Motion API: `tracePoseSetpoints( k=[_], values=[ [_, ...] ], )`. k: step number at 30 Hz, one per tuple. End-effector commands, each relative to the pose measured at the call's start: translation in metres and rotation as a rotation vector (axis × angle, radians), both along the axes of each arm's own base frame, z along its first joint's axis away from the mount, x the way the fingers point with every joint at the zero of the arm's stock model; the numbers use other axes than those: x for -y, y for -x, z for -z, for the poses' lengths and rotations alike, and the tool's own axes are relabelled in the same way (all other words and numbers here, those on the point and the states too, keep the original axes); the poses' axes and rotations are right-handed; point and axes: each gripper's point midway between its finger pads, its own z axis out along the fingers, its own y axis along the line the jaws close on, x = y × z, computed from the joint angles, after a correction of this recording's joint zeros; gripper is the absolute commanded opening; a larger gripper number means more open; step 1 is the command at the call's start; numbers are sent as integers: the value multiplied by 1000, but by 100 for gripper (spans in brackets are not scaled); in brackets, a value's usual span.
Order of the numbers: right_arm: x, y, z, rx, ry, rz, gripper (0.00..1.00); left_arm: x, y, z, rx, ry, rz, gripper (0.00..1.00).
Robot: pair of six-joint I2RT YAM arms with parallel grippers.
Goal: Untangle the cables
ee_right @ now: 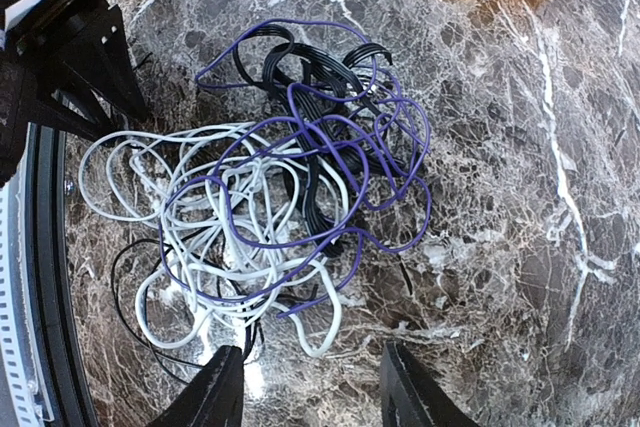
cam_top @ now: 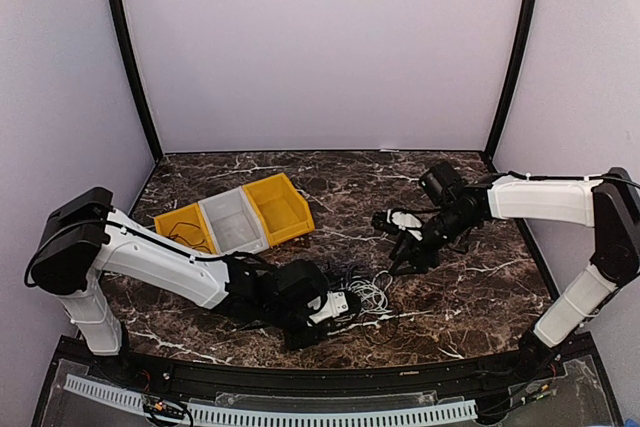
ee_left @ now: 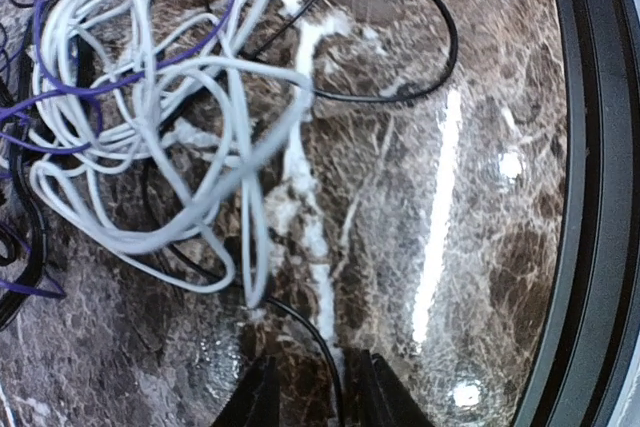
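The cables (cam_top: 365, 292) lie in one tangle on the marble table, between the two arms. In the right wrist view it shows white loops (ee_right: 200, 247), a purple cord (ee_right: 345, 162) and a black bundle (ee_right: 320, 72). My left gripper (cam_top: 350, 309) sits low at the tangle's near-left side. Its jaws (ee_left: 315, 397) stand a little apart, with a thin black cable (ee_left: 300, 319) running between them, close to the right finger. White loops (ee_left: 150, 117) lie just beyond. My right gripper (cam_top: 403, 263) hovers right of the tangle; it (ee_right: 310, 392) is open, with nothing between its fingers.
Three bins stand side by side at the back left: a yellow one (cam_top: 280, 207), a clear one (cam_top: 232, 222) and another yellow one (cam_top: 185, 227). The table's black front rail (ee_left: 600, 197) runs close beside the left gripper.
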Motion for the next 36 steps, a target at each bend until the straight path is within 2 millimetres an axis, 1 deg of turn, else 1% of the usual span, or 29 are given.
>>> tracePoseSetpoints(
  k=[1, 3, 5, 6, 8, 9, 10, 12, 13, 14, 15, 16, 17, 18, 19, 20, 21, 24, 26, 28, 33, 36],
  values=[
    [-1, 4, -4, 17, -10, -15, 48, -4, 9, 11, -41, -52, 30, 27],
    [-1, 3, -5, 23, -11, -14, 48, -4, 8, 13, -42, -58, 24, 11],
    [-1, 5, -9, 25, -20, -24, 48, -4, 6, 11, -30, -53, 17, 4],
    [-2, 7, -14, 30, -32, -36, 48, -3, 5, 8, -24, -44, 13, 3],
    [-5, 10, -27, 51, -67, -67, 48, 0, 2, -5, -4, 0, 0, 0],
    [-7, 12, -35, 67, -88, -86, 49, -2, -1, -14, 17, 27, -14, 0],
    [-9, 14, -44, 87, -110, -106, 49, 3, -6, -25, 41, 71, -28, 0],
    [-14, 18, -59, 119, -154, -145, 52, 5, -15, -60, 95, 184, -74, 0],
    [-16, 22, -67, 134, -178, -166, 54, 6, -19, -69, 110, 229, -93, 0],
    [-20, 25, -74, 148, -199, -185, 56, 3, -23, -84, 110, 278, -125, 0],
    [-24, 29, -80, 160, -215, -207, 59, 4, -30, -96, 124, 329, -148, 0],
    [-30, 33, -84, 168, -225, -231, 61, 1, -32, -106, 109, 376, -184, 0],
    [-35, 38, -87, 174, -228, -252, 63, 2, -37, -117, 112, 429, -204, 0],
    [-41, 41, -89, 179, -231, -270, 64, -3, -38, -123, 101, 463, -229, 0],
    [-47, 43, -90, 183, -235, -280, 66, -2, -43, -133, 97, 512, -253, 0],
    [-54, 42, -93, 183, -241, -275, 67, -5, -44, -137, 96, 535, -261, 0],
    [-61, 41, -94, 182, -247, -268, 68, -5, -48, -143, 95, 568, -278, 0],
    [-81, 29, -99, 187, -293, -235, 69, -6, -51, -156, 93, 620, -303, 0],
    [-93, 30, -100, 166, -329, -253, 70, -6, -53, -166, 92, 656, -320, 0],
    [-102, 35, -98, 146, -350, -275, 70, -7, -53, -174, 91, 684, -328, 0],
    [-119, 38, -86, 65, -398, -280, 69, -13, -52, -191, 101, 732, -339, 0],
    [-127, 46, -72, -8, -405, -298, 65, -18, -53, -202, 117, 762, -349, 0]
  ],
)
